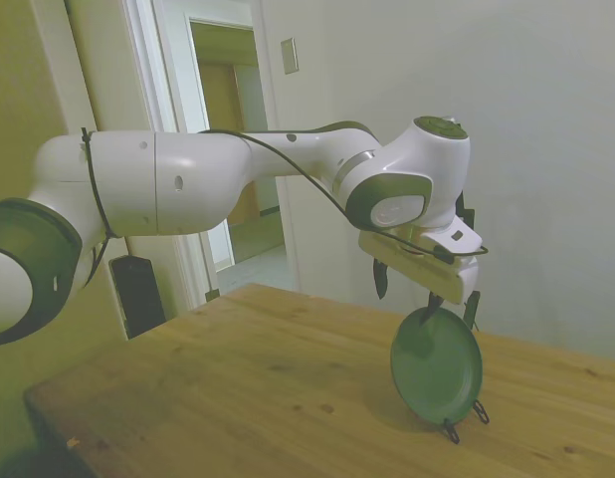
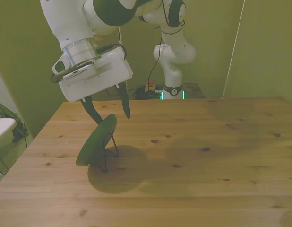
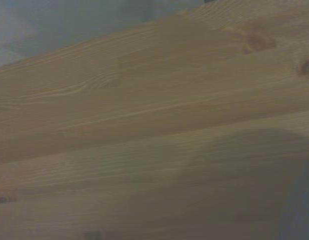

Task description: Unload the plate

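Hanging spread open, jaws straddle top rim of plate (image 2: pixel 96 140), apparently untouched, tilted on wire stand (image 1: pixel 465 422).

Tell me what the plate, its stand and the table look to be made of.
Plate: dark green, smooth, dull sheen; likely plastic or glazed ceramic, cannot tell which.
Stand: thin black bent rods, probably coated metal wire.
Table: pale wood planks with visible grain and knots, matte finish, probably pine.

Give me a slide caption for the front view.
Open pincer poised just above the green plate, which leans upright in its wire stand on the wooden table.
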Tool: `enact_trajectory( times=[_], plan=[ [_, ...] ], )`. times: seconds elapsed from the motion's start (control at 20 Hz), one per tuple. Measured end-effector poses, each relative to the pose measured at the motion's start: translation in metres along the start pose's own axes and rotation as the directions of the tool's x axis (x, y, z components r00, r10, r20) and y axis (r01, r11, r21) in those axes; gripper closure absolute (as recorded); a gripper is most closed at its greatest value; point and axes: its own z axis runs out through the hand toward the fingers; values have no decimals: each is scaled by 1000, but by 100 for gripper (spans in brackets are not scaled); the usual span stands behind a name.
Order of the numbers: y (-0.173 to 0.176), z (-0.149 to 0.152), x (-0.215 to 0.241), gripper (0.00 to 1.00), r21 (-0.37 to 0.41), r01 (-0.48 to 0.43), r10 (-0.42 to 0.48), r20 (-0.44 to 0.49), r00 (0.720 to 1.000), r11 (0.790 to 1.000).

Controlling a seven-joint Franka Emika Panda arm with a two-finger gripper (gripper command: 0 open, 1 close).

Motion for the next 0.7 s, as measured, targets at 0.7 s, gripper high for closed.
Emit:
enact_trajectory(
  times=[0.7],
  plan=[
    [23,4,10,100,-18,-38,39,18,999,999]
  ],
)
